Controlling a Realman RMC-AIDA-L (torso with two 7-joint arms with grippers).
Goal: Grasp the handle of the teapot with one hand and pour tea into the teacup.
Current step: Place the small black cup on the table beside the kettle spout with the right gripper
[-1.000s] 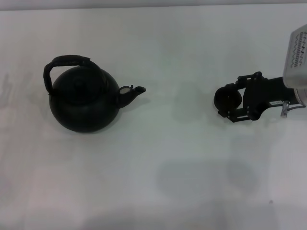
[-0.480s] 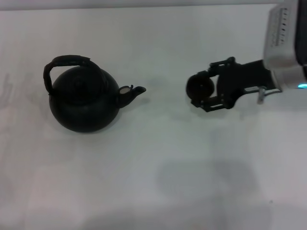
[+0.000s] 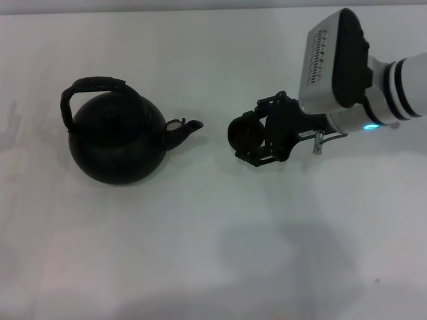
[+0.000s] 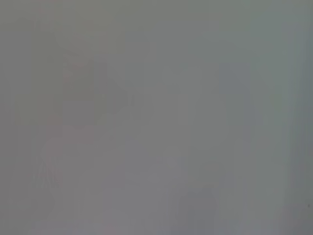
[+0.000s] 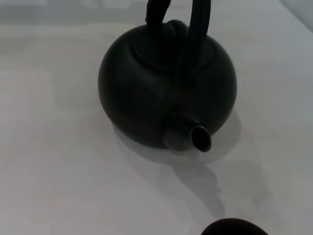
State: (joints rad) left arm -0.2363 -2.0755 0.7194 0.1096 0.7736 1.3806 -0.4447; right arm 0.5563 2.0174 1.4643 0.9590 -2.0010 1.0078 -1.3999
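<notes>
Head view: right tool [image 3: 248,141] clamps the teacup [image 3: 245,133] just right of the teapot [image 3: 119,139], which sits upright on the tabletop [image 3: 200,240] with its spout toward the cup, handle [image 3: 93,87] arched overhead. Left wrist view: blank; left tool unseen. Right wrist view: teapot [image 5: 166,93] spout faces the camera, teacup [image 5: 234,227] rim near.

The place looks like a plain robot test bench rather than a home or kitchen. A bare white tabletop [image 3: 200,253] fills the head view from edge to edge, with only a thin grey strip at 12 o'clock hinting at a wall. The white arm housing [image 3: 333,60] at 2 o'clock, with its lit blue indicator, points to lab equipment. The left wrist view shows only uniform grey.
</notes>
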